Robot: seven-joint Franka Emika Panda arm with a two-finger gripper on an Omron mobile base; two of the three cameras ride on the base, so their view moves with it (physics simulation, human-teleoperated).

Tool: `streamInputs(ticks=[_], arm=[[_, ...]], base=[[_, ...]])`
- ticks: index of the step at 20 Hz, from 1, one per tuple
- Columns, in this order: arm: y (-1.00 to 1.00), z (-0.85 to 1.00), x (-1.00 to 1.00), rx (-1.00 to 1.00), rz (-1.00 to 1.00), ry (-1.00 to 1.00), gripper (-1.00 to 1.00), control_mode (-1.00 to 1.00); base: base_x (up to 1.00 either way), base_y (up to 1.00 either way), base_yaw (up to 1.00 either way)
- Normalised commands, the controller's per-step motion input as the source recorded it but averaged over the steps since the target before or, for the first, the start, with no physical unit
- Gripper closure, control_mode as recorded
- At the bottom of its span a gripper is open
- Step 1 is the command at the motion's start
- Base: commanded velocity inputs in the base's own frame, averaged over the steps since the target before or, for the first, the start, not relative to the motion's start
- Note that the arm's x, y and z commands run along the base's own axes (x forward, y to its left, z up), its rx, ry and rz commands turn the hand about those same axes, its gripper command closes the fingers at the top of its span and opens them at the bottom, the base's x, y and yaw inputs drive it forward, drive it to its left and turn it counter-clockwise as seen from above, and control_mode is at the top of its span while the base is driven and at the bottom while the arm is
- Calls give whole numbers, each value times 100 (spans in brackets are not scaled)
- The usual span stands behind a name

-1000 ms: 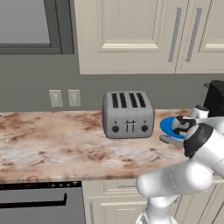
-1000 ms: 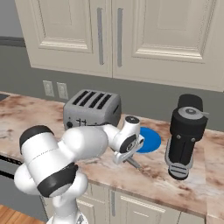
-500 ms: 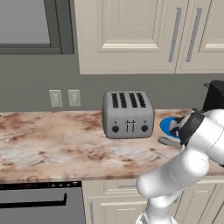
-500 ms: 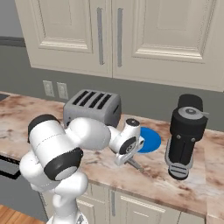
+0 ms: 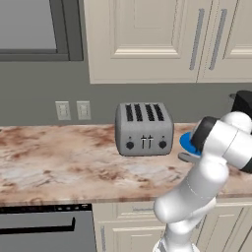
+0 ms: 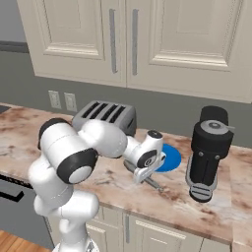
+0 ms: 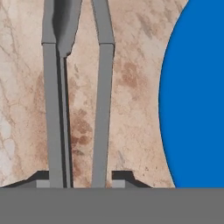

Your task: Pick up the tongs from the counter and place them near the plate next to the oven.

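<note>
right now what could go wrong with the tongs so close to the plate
1. The gripper is shut on the tongs near one end; the long free arms could swing or slip on release.
2. The plate lies right beside the tongs, so a sideways drift could drop them onto its rim rather than the counter.
3. The coffee machine stands close by the plate.

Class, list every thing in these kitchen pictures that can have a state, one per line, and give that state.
gripper: shut on the tongs
tongs: gripped, lying beside the plate
plate: flat on the counter, bare
toaster: upright, slots empty
cabinet doors: closed
</note>
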Motion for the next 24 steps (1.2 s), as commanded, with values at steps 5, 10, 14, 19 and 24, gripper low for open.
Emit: streamInputs(ticks=[5,10,14,19,24], arm=[[0,-12,-6,0,0,-2,-100,-100],[1,11,-30,0,0,-2,-100,-100],[8,39,-17,0,0,-3,-100,-100],[14,49,-15,0,0,-3,-100,-100],[22,41,-29,0,0,-1,-100,-100]], base=[[0,0,0],[0,0,0],[0,0,0],[0,0,0],[0,0,0]])
